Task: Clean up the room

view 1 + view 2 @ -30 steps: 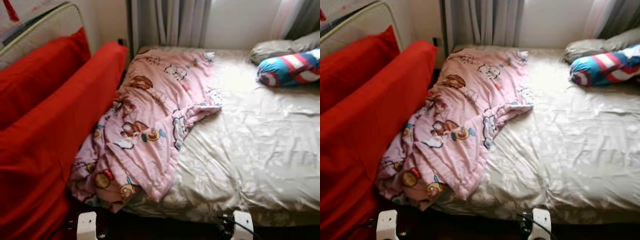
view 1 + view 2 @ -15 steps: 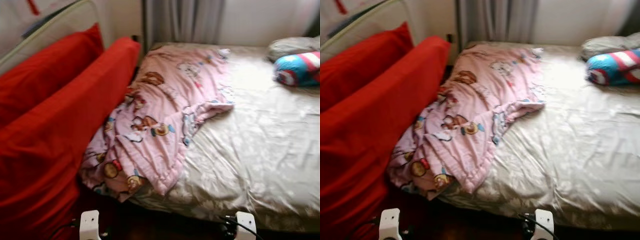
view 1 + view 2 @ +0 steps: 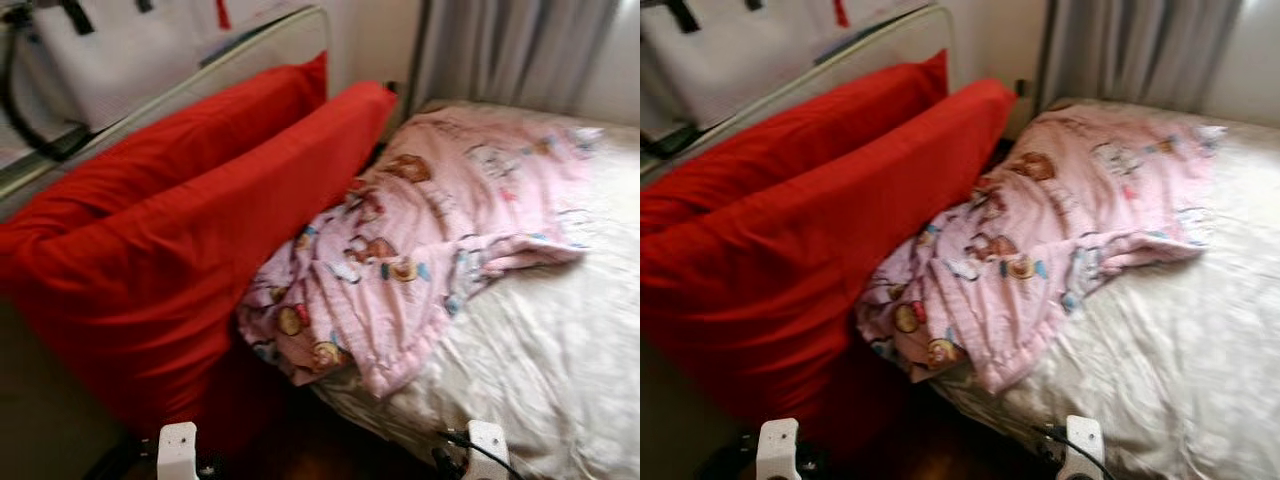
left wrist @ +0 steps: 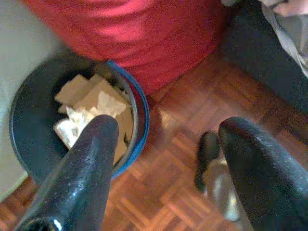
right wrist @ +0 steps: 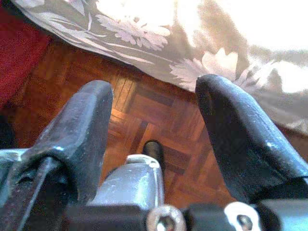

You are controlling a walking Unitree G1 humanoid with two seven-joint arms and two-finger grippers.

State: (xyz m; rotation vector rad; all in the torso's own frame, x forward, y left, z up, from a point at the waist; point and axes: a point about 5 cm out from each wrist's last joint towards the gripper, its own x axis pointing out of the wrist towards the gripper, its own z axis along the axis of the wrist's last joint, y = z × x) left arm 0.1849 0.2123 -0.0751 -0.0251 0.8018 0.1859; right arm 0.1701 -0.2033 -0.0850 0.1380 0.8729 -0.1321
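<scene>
Bed (image 3: 560, 380) across the right half of the head view, covered in a pale, shiny sheet. Pink cartoon-print blanket (image 3: 430, 250) crumpled over the bed's left part, from upper right of the frame down to centre, one corner drooping off the near edge toward the floor. Two long red cushions (image 3: 190, 240) filling the left and centre, leaning side by side, the nearer one touching the blanket's left edge. Pale rail (image 3: 190, 75) above the cushions at upper left, white bag with dark straps (image 3: 90, 60) hanging behind it. Grey curtain (image 3: 510, 50) at the top right. Slightly blurred overall.

Left gripper (image 4: 168, 159) low over wooden parquet floor (image 4: 163, 168), jaws spread wide, nothing between them. Beyond its fingers (image 4: 82, 168), round dark bin with a blue rim (image 4: 139, 110), holding crumpled pale paper scraps (image 4: 91, 103), standing just beside the red fabric at the upper part of that frame. Dark-tipped metal foot (image 4: 211, 163) on the floor between the fingers.

Right gripper (image 5: 154, 139) also low over the parquet, jaws spread, empty. Floral-patterned grey bed skirt (image 5: 192, 53) across the top of that frame, red fabric at the upper left corner.

Two white brackets (image 3: 178, 450) at the bottom edge of the head view.
</scene>
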